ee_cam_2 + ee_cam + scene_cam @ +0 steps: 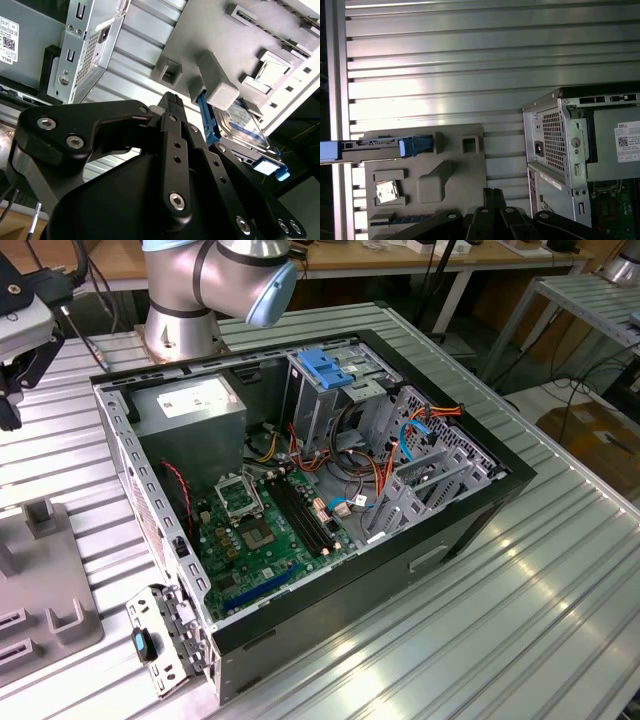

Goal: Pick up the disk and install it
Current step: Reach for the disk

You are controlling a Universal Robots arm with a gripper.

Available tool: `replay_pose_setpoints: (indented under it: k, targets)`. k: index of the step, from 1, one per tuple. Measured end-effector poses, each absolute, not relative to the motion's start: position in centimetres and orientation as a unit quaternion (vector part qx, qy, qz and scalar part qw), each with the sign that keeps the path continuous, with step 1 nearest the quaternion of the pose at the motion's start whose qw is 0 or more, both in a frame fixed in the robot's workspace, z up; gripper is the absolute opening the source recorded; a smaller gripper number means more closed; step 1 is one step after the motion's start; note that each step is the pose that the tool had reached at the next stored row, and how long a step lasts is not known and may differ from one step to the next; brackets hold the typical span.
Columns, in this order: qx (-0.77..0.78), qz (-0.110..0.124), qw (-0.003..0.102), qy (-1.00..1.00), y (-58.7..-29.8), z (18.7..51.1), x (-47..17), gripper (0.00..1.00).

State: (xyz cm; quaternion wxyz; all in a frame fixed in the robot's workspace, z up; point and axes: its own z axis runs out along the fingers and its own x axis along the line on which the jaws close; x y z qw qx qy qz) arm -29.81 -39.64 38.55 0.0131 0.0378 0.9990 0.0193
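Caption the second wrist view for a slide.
Gripper poised near the disk, slotted in its grey fixture, beside the computer case.

My jaws are matt black metal. The disk (242,129) has a shiny silver metal face edged in smooth blue plastic. Its holder (215,80) is matt grey plastic, and the surface (470,65) is ribbed, gleaming metal.

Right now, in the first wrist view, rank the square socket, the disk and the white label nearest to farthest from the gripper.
1. Square socket, on the grey fixture by the gripper.
2. Disk, at the fixture's far edge.
3. White label, on the case.
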Motion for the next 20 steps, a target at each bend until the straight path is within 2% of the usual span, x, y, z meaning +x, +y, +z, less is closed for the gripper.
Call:
replay_pose_setpoints:
  k: [20]
  targets:
    - [0.038, 0.017, 0.013, 0.999, -39.5, 38.3, -32.6, 0.11]
